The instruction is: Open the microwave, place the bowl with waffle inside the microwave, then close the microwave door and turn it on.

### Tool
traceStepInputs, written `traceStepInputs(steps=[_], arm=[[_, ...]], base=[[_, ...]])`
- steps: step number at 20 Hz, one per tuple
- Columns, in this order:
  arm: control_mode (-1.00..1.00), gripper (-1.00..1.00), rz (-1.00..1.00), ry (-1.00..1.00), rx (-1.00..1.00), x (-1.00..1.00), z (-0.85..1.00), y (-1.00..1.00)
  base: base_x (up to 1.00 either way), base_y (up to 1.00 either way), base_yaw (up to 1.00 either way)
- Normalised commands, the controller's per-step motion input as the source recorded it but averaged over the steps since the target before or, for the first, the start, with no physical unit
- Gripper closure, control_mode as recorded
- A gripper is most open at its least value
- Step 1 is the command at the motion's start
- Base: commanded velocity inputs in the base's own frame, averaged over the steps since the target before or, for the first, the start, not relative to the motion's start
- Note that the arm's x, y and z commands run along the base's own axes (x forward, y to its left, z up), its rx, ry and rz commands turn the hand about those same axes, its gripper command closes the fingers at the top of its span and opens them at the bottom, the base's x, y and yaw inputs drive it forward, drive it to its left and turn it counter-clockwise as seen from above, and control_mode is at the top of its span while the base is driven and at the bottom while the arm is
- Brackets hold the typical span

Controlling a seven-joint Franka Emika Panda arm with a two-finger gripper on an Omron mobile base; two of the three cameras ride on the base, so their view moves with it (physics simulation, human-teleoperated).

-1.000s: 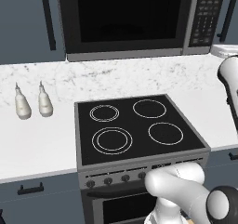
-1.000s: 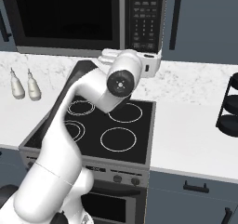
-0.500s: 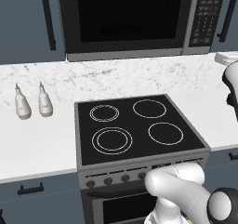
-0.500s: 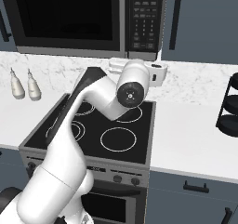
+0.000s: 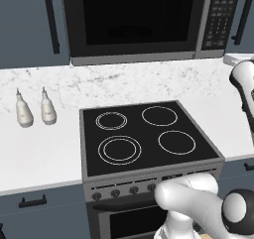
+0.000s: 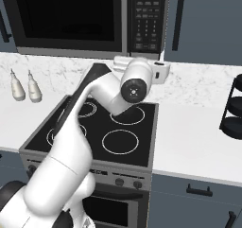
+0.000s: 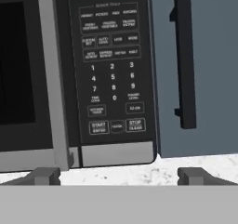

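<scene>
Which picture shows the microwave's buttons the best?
The hand view: the keypad is close, and its numbers can be read. In the left base view and right base view it is small, with tiny buttons.

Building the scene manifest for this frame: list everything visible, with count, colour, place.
microwave: 1, dark grey and black, above the counter, door shut
keypad panel: 1, black, right end of the microwave
stove: 1, black, four white rings, set in the counter
oven knobs: a row, dark, on the front below the stove top
bottles: 2, white, on the counter left of the stove
counter: 1, white marble
cabinet handle: 1, black, on the blue-grey cabinet right of the microwave
tiered rack: 1, black, on the counter's right end
gripper: 1, dark fingertips, open, facing the keypad
</scene>
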Motion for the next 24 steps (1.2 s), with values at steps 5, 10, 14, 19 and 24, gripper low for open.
traceStepInputs(steps=[5, 10, 14, 19, 24], arm=[[-1.00, -1.00, -0.06, 0.00, 0.00, 0.41, 0.00, 0.00], [-1.00, -1.00, -0.13, 0.00, 0.00, 0.21, 0.00, 0.00], [-1.00, -1.00, -0.15, 0.00, 0.00, 0.29, 0.00, 0.00], [-1.00, -1.00, -0.09, 0.00, 0.00, 0.30, 0.00, 0.00], [-1.00, -1.00, 0.00, 0.00, 0.00, 0.35, 0.00, 0.00]], base=[[0.00, 0.00, 0.00], [0.00, 0.00, 0.00], [0.00, 0.00, 0.00], [0.00, 0.00, 0.00], [0.00, 0.00, 0.00]])
